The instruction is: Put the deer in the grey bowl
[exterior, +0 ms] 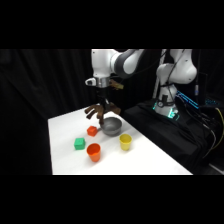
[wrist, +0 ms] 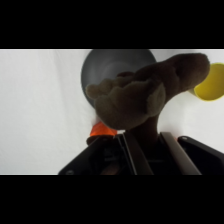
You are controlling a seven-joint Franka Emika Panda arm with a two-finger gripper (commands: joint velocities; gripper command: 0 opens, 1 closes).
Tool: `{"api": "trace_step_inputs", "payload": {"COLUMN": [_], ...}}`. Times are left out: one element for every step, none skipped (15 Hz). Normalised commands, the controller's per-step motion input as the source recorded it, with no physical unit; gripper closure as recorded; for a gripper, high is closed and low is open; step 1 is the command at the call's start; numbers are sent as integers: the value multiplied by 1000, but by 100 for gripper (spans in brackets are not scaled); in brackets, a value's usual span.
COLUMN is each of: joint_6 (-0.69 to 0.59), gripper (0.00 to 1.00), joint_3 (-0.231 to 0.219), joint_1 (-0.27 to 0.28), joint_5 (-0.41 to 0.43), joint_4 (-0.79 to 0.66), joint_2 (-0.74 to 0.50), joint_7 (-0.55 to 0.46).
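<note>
The dark brown deer [exterior: 101, 110] hangs in the air with its thin legs sticking out, held by my gripper [exterior: 103, 102], which is shut on it. It hovers just above and slightly left of the grey bowl [exterior: 112, 126]. In the wrist view the deer [wrist: 145, 90] fills the middle, covering part of the grey bowl [wrist: 107, 62] below it. The gripper fingers [wrist: 134, 152] rise from the bottom edge and clamp the deer's body.
A small orange block [exterior: 92, 131] lies left of the bowl, with a green block [exterior: 79, 144] further left. An orange cup [exterior: 93, 152] and a yellow cup [exterior: 125, 142] stand in front of the bowl. The table's edge runs close behind the bowl.
</note>
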Motion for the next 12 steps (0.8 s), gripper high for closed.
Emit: {"api": "trace_step_inputs", "payload": {"joint_6": [251, 225, 199, 179, 174, 173, 162, 164, 158, 147, 145, 136], "gripper": [95, 95, 95, 95, 95, 95, 95, 95, 95, 95, 95, 95], "joint_3": [-25, -9, 6, 18, 32, 46, 55, 65, 69, 64, 61, 56], "joint_1": [-82, -79, -75, -72, -67, -61, -56, -50, -50, -52, -57, -63], "joint_5": [210, 217, 215, 204, 194, 174, 151, 138, 131, 122, 125, 127], "joint_4": [49, 45, 33, 13, -21, -45, -68, -103, -112, -119, -121, -119], "joint_2": [237, 229, 200, 162, 124, 89, 50, 3, -26, -41, -45, -36], "joint_7": [-211, -215, -219, -211, -207, -198, -184, -177, -177, -171, -177, -185]}}
